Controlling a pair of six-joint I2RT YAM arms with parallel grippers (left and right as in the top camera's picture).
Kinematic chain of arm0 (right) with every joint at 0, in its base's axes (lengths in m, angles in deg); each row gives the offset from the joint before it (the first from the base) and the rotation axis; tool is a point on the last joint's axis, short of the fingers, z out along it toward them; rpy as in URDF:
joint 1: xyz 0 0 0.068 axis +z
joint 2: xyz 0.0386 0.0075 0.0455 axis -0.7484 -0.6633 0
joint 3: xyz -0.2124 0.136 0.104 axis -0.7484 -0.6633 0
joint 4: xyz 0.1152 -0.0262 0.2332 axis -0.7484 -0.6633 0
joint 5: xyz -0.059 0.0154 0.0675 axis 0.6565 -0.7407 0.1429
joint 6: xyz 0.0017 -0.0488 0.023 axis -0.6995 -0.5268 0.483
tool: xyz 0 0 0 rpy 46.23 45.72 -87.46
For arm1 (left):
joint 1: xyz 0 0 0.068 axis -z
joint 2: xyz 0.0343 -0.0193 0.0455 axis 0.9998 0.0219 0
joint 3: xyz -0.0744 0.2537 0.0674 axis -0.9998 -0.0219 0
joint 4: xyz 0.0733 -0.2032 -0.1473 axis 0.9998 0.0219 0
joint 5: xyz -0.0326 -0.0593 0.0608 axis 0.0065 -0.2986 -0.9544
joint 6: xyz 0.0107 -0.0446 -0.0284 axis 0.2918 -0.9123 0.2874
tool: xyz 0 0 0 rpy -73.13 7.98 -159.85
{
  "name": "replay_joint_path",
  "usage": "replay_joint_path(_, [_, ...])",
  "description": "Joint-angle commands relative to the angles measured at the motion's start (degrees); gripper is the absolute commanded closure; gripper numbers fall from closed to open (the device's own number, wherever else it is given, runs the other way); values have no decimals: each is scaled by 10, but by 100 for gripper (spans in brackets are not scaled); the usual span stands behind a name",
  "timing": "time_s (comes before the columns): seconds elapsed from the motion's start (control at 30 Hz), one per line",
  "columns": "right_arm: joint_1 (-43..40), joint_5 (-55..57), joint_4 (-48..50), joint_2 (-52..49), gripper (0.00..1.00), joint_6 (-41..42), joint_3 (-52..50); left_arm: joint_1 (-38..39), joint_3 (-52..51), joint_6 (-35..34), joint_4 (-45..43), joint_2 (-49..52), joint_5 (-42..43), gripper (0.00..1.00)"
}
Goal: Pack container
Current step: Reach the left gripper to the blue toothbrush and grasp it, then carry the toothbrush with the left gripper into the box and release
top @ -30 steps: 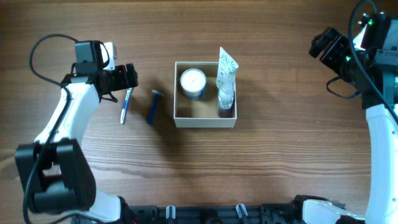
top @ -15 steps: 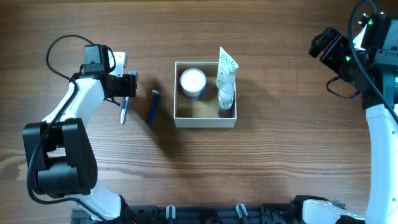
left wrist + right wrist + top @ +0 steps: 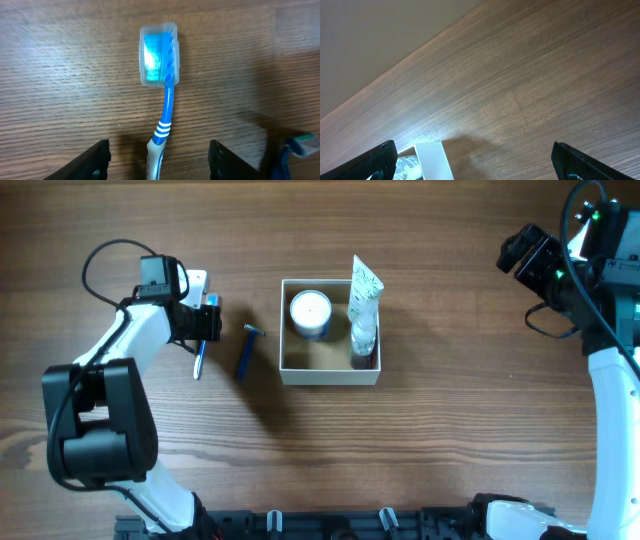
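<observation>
The container (image 3: 330,373), a square white-walled box with a tan floor, sits mid-table. It holds a white-lidded jar (image 3: 310,311), a standing tube (image 3: 365,288) and a small bottle (image 3: 361,340). A blue toothbrush (image 3: 200,355) with a clear head cap lies left of it, and a blue razor (image 3: 245,352) lies between them. My left gripper (image 3: 205,320) is open and low over the toothbrush. In the left wrist view the toothbrush handle (image 3: 167,107) runs between the fingers (image 3: 159,162), untouched. My right gripper (image 3: 520,255) is open and empty at the far right.
The razor head shows at the right edge of the left wrist view (image 3: 299,145). The right wrist view shows the wooden table and a corner of the container (image 3: 434,159), with the right gripper's fingers (image 3: 485,162) spread wide above.
My left gripper has turned and shifted slightly right, settling over the toothbrush's handle. The right arm and all the items have not moved.
</observation>
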Motion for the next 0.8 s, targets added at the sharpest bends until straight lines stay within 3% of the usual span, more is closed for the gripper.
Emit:
replay_joint_path(0.0, [-1, -9, 0, -5, 0, 3, 1, 3, 7, 13, 2, 21, -3, 37])
replay_joint_path(0.1, [-1, -9, 0, -5, 0, 3, 1, 3, 7, 13, 5, 28, -3, 45])
replay_joint_path(0.33, [-1, -9, 0, -5, 0, 3, 1, 4, 7, 13, 16, 29, -5, 82])
replay_joint_path(0.5, [-1, -9, 0, -5, 0, 3, 1, 9, 7, 9, 24, 29, -12, 96])
replay_joint_path(0.63, [-1, -9, 0, -5, 0, 3, 1, 21, 7, 8, 35, 26, -21, 96])
replay_joint_path(0.77, [-1, -9, 0, -5, 0, 3, 1, 40, 13, -37, 49, 3, -41, 96])
